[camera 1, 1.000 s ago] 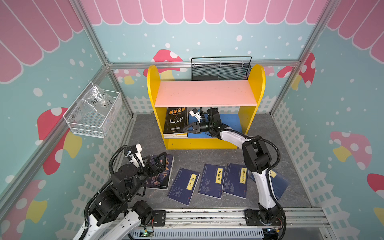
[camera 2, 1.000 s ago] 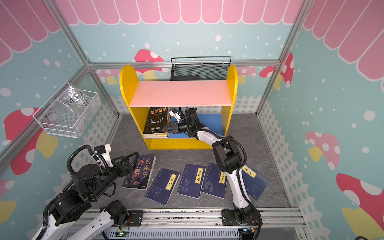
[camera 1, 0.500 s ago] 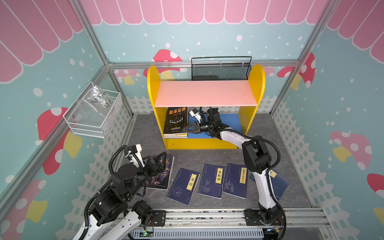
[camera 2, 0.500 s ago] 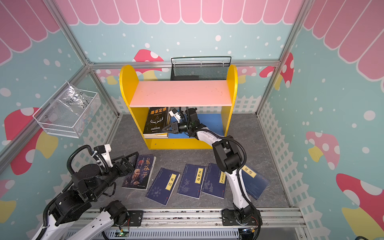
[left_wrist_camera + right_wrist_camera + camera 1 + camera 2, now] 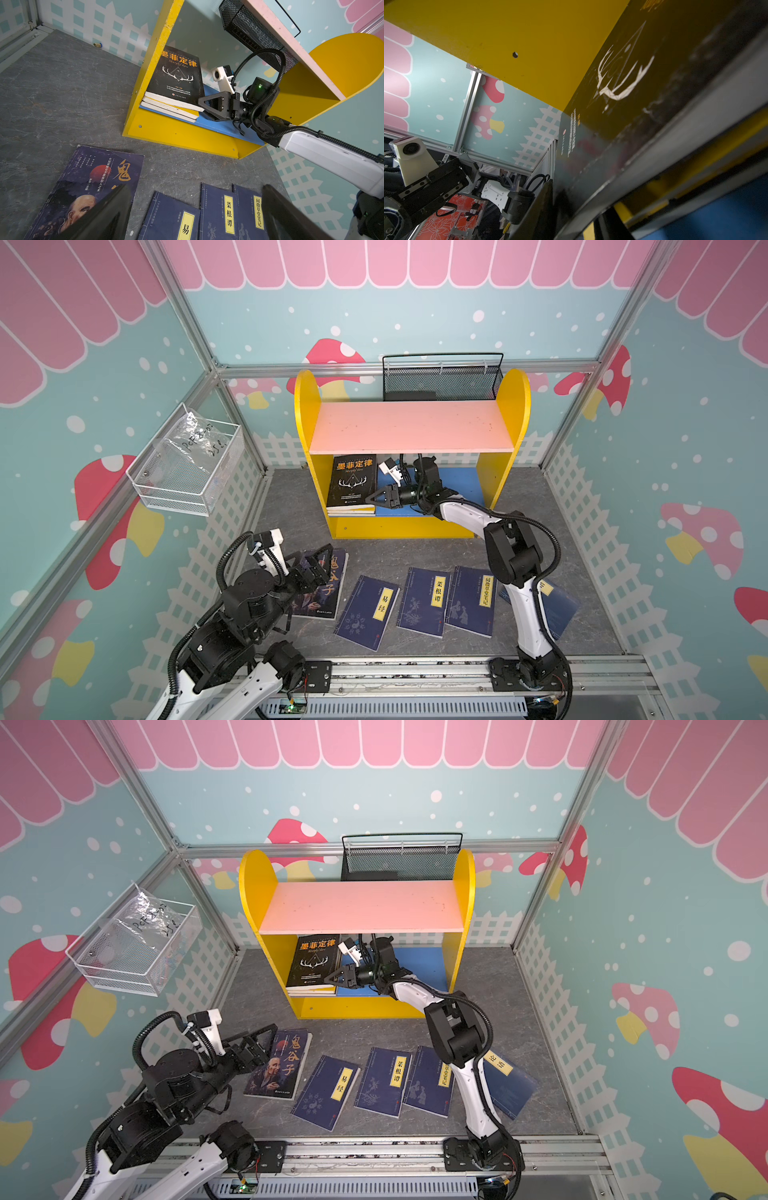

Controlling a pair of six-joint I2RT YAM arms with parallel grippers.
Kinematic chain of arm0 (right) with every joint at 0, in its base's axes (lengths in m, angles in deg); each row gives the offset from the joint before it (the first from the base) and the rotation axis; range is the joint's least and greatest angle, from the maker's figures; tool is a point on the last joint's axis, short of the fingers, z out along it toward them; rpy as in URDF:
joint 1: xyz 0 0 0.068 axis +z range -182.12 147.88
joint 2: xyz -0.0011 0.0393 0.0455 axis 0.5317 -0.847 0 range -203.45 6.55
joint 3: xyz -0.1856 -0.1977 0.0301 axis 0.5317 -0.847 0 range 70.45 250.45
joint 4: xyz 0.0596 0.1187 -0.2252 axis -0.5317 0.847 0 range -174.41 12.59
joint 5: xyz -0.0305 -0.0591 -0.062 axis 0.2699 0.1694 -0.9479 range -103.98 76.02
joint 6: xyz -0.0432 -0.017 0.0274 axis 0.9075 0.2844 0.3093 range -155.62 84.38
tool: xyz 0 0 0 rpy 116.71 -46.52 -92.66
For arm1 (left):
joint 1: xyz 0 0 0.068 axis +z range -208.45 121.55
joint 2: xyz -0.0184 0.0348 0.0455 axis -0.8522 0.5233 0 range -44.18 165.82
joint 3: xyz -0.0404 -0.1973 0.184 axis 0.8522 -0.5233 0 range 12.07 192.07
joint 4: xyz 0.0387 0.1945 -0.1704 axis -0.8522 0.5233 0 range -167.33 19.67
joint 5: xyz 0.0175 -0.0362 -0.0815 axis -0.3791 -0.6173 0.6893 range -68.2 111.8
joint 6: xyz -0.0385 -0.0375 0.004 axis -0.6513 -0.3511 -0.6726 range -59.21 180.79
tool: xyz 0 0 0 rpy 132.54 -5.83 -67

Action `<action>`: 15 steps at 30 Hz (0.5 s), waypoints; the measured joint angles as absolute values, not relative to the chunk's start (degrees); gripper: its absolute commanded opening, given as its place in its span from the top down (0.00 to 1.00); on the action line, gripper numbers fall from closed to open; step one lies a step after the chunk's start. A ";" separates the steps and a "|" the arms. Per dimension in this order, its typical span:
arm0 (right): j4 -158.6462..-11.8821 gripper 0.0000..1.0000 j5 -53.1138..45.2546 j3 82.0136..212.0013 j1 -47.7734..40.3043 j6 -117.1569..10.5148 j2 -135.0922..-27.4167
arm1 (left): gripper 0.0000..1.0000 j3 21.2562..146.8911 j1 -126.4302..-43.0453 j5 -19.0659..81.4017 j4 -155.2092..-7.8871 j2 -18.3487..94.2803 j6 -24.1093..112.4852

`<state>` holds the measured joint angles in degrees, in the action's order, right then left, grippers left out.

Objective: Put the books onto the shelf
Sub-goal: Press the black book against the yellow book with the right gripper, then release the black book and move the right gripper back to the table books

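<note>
We find the right gripper [image 5: 375,499] between the boards of the shelf [image 5: 515,406], under the pink upper board [image 5: 411,427] and just above the blue lower board [image 5: 467,485]. Its jaws stand a little apart, one above and one below the right-hand edge of the black antler book [image 5: 351,479]. Whether they press on it or merely straddle it, we cannot tell. That book lies flat on top of a small stack [image 5: 170,105] at the left end of the lower board, hard against the yellow side panel [image 5: 307,439]. In the left wrist view a yellow-covered book and one more lie beneath it.

The left gripper [image 5: 312,561] hangs high over the grey floor [image 5: 291,497] with its jaws spread wide and nothing between them, above the upper part of the red-moon book [image 5: 280,1067], which lies face up in front of the shelf.

To the right of that book lie four more, all navy with yellow title labels: the left navy book [image 5: 368,612] on its own, the middle navy book [image 5: 424,601] and the right navy book [image 5: 471,599] touching, and a fourth navy book [image 5: 509,1085] partly hidden behind the right arm.

Behind the shelf top sits a black mesh basket [image 5: 440,379], and a white wire basket [image 5: 187,472] hangs on the left wall, holding a clear plastic bag.
</note>
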<state>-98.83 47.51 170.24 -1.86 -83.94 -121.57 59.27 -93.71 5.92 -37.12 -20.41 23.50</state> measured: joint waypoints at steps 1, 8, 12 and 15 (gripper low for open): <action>-98.65 0.63 47.32 170.24 -1.79 -83.63 -121.52 | 0.00 59.23 -93.71 5.92 -37.12 -20.45 23.50; -96.49 0.57 45.74 170.20 -1.57 -81.34 -120.45 | 0.00 58.95 -93.71 5.92 -37.12 -20.47 23.50; -94.68 0.56 43.95 169.48 -1.24 -79.52 -119.21 | 0.00 58.86 -93.71 5.92 -37.17 -20.49 23.50; -92.73 0.55 42.53 169.04 -1.07 -78.19 -118.11 | 0.00 58.62 -93.71 5.92 -37.32 -20.54 23.50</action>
<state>-92.73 42.53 169.04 -1.07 -78.19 -118.11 58.62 -93.71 5.92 -37.32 -20.54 23.50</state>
